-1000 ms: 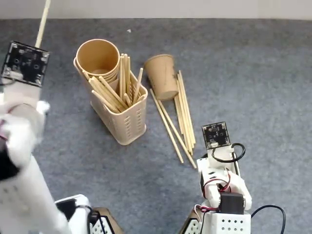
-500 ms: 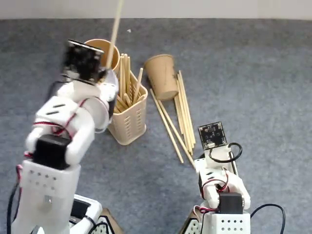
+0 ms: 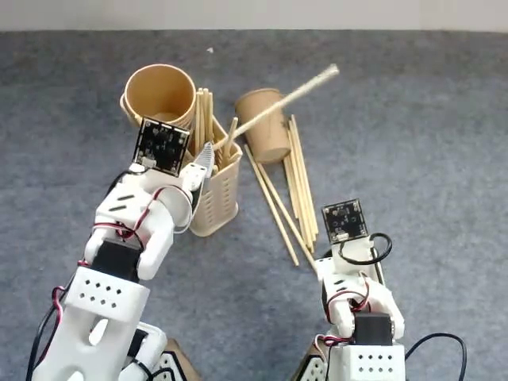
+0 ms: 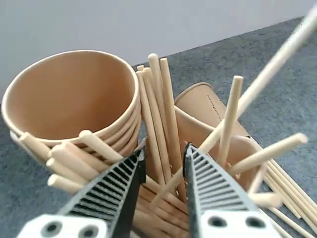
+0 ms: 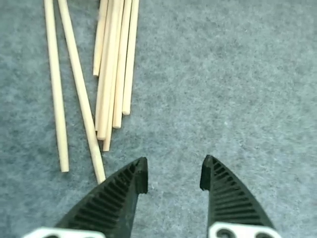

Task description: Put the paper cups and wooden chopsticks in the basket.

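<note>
Grey carpet [image 3: 429, 159] covers the desk; toward its far edge stands the basket [image 3: 213, 198], holding stacked cups [image 3: 159, 91] and chopsticks [image 3: 202, 119]; the left gripper [image 4: 163, 161] hangs over it, fingers slightly parted around a slanted stick [image 3: 294, 94] whose low end lies among those chopsticks; one cup [image 3: 263, 127] lies just beside the basket, next to loose sticks [image 3: 300, 186]; the right gripper [image 5: 171, 173], fingers apart, hovers near their ends.
</note>
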Available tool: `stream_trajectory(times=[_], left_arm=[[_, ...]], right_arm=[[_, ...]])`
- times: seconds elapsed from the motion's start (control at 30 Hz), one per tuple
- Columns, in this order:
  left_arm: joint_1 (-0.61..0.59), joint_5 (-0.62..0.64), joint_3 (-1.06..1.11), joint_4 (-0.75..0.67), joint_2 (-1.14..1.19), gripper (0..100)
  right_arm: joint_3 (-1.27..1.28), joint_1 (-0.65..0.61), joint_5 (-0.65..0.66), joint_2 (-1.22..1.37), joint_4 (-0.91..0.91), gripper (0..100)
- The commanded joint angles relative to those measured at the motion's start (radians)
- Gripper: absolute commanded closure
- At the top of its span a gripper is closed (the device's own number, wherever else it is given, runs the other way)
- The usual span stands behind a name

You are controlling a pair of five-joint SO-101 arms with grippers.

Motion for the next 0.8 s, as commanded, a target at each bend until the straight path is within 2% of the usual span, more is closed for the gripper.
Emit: stream_trajectory(times=[0.0, 0.13, 0.23, 0.67, 0.77], left_arm=[[-0.01, -0.014, -0.004, -0.012, -0.016, 84], [-0.004, -0.014, -0.016, -0.009, -0.036, 84], [-0.001, -0.014, -0.05, 0.048, -0.111, 84], [-0.01, -0.012, -0.4, 0.422, -0.421, 85], [-0.084, -0.009, -0.473, 0.493, -0.453, 85]], right_arm=[[-0.002, -0.01, 0.011, -0.005, -0.018, 81.6], [-0.002, -0.01, 0.011, -0.005, -0.018, 81.6], [-0.002, -0.01, 0.011, -0.005, -0.019, 81.6], [-0.002, -0.005, 0.011, 0.002, -0.015, 81.6], [-0.012, 0.028, 0.012, 0.004, -0.015, 81.6]])
